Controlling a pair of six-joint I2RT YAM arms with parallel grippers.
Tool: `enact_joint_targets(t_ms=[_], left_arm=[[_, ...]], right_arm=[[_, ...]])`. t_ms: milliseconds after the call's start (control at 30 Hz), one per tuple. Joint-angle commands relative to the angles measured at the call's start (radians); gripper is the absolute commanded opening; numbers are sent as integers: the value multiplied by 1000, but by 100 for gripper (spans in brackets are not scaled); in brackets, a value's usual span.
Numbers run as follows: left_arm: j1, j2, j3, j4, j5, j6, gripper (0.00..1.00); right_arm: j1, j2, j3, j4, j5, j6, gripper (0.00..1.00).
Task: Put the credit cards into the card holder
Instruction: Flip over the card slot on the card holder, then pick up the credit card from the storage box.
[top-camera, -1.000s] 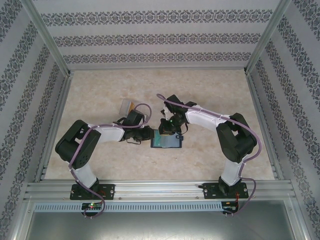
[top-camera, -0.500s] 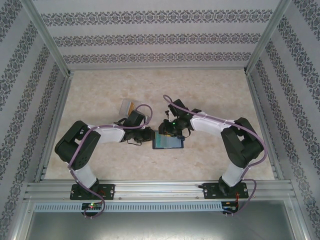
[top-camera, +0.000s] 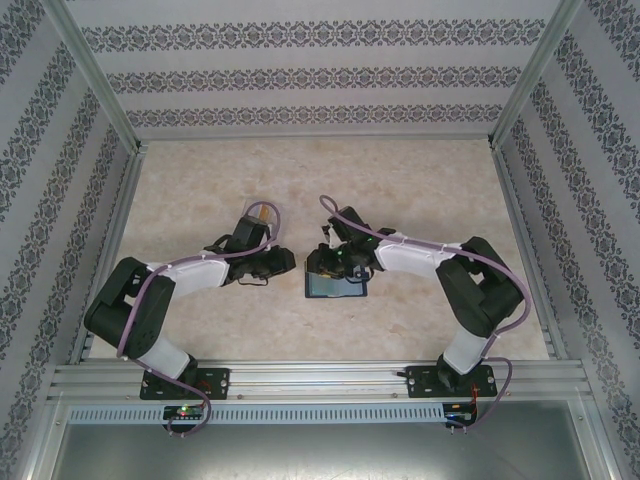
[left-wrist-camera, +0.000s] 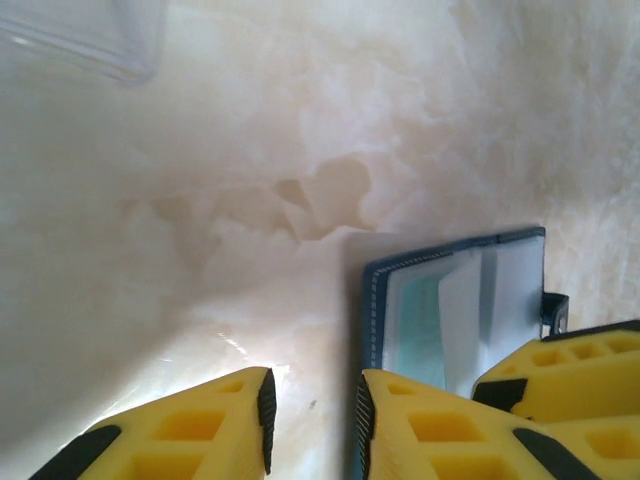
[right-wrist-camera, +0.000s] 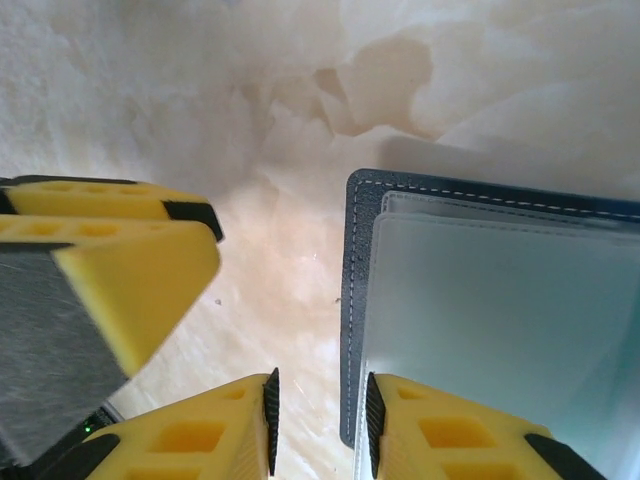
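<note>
The card holder (top-camera: 337, 286) lies open on the table, dark navy outside with pale blue-grey pockets (right-wrist-camera: 480, 300) inside. My left gripper (top-camera: 287, 262) hangs just left of it, open by a narrow gap over bare table (left-wrist-camera: 312, 420), its right finger (left-wrist-camera: 430, 430) over the holder's (left-wrist-camera: 455, 310) left edge. My right gripper (top-camera: 323, 265) is at the holder's upper left corner, open by a narrow gap (right-wrist-camera: 318, 425), with nothing between its fingers. A yellow-orange credit card (top-camera: 262, 209) shows in the clear box behind the left wrist.
The clear plastic box (left-wrist-camera: 90, 35) sits just beyond the left gripper. The two grippers are close together; the left one's yellow finger (right-wrist-camera: 110, 260) shows in the right wrist view. Metal frame rails (top-camera: 110, 260) border the marble-patterned table.
Both grippers have opened a little. The left arm has drawn back leftward off the card holder. The right gripper has moved slightly, to the holder's upper left corner.
</note>
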Motion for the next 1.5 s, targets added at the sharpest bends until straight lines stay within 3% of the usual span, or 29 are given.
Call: enact_joint_targets(t_ms=[0, 367, 700, 900, 967, 1100, 1467], left_arm=[[31, -20, -15, -48, -19, -13, 30], [33, 6, -6, -56, -30, 13, 31], [32, -44, 115, -216, -116, 93, 41], [35, -91, 275, -412, -241, 162, 50], [34, -69, 358, -504, -303, 209, 56], [35, 29, 491, -616, -381, 302, 58], [36, 293, 776, -813, -604, 454, 59]], right_arm=[[24, 56, -7, 31, 35, 27, 31], [46, 41, -24, 68, 76, 43, 30], [-2, -232, -63, 35, 180, -9, 36], [-51, -443, -136, -56, 345, -113, 38], [-64, -510, -169, -80, 404, -143, 39], [-80, -605, -222, -84, 464, -164, 41], [-100, -681, -288, -90, 468, -165, 42]])
